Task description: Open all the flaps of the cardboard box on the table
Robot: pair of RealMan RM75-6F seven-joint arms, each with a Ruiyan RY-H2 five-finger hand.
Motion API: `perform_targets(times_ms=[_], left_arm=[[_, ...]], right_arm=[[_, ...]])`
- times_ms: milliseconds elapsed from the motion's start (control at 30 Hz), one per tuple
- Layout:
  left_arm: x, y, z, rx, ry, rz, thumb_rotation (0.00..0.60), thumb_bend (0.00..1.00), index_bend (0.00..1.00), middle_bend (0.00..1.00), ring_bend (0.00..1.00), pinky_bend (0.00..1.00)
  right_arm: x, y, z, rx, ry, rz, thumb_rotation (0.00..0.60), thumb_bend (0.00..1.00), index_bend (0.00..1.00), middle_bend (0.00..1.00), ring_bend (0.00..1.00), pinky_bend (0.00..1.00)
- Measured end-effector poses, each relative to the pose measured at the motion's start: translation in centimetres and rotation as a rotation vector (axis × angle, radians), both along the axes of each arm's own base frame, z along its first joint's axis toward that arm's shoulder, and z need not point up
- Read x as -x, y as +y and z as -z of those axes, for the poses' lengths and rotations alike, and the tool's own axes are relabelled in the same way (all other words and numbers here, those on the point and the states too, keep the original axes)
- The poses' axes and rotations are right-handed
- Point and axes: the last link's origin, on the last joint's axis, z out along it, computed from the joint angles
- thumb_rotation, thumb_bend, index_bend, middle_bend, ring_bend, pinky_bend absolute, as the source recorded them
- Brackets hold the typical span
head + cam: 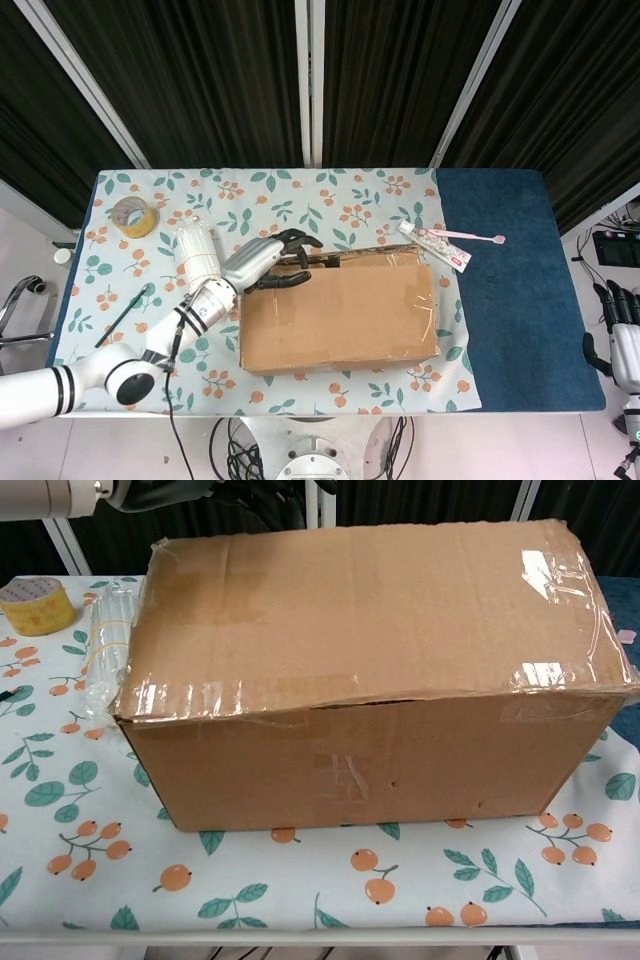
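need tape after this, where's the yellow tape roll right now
The yellow tape roll lies at the table's far left corner in the head view, left of the bundle of white straws, apart from the cardboard box.

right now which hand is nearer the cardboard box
Left. The left hand is at the cardboard box at its far left corner; the right hand hangs beyond the table's right edge.

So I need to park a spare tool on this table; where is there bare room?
The blue tabletop right of the cardboard box, below the toothbrush, is bare. The far cloth strip is bare too. It is crowded on the left: tape roll, straw bundle, pen and left hand.
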Motion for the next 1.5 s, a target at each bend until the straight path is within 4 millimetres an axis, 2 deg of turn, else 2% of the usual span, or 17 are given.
perform_targets(times_ms=[433,667,933,1133,1200,1333,1367,1433,1500], left_arm=[[-3.3,-2.7,-3.4,0.185,-0.150,-0.006,0.000,0.00,0.17,0.46,0.13,0.21],[-4.8,-5.3,-5.4,0.284,-0.155,0.029,0.000,0.00,0.16,0.47,0.14,0.21],[-5.6,-8.0,-6.9,0.409,-0.117,0.025,0.000,0.00,0.15,0.56,0.19,0.21],[-5.5,-9.3,-7.6,0.439,-0.048,0.057,0.000,0.00,0.15,0.56,0.20,0.21],[-5.2,-9.3,-7.9,0.439,-0.045,0.050,0.000,0.00,0.15,0.52,0.20,0.21],[-4.4,-8.8,-8.7,0.375,-0.028,0.063,0.005,0.00,0.15,0.27,0.16,0.21],[-3.9,-8.5,-9.1,0.340,-0.025,0.065,0.028,0.00,0.15,0.23,0.15,0.21],[-3.1,-7.9,-9.8,0.276,-0.023,0.066,0.116,0.01,0.15,0.19,0.15,0.21],[-2.0,-7.3,-10.7,0.185,-0.023,0.060,0.242,0.05,0.15,0.18,0.15,0.21]], right_arm=[[-0.4,-0.3,0.0,0.002,-0.005,-0.026,0.600,0.44,0.00,0.00,0.00,0.00],[-0.7,-0.4,0.0,0.002,-0.010,-0.041,0.600,0.44,0.00,0.00,0.00,0.00],[-1.0,-0.3,-0.1,0.003,-0.014,-0.056,0.600,0.44,0.00,0.00,0.00,0.00],[-1.1,0.0,-0.2,0.004,-0.014,-0.068,0.600,0.43,0.00,0.00,0.00,0.00],[-1.3,0.0,-0.2,0.004,-0.015,-0.082,0.600,0.43,0.00,0.00,0.00,0.00],[-2.0,-0.1,-0.4,0.015,-0.028,-0.144,0.600,0.43,0.00,0.00,0.00,0.00],[-2.4,-0.2,-0.5,0.021,-0.031,-0.172,0.600,0.44,0.00,0.00,0.00,0.00],[-3.1,-0.3,-0.7,0.028,-0.032,-0.221,0.600,0.44,0.00,0.00,0.00,0.00],[-4.0,-0.7,-1.0,0.030,-0.026,-0.285,0.600,0.46,0.00,0.00,0.00,0.00]])
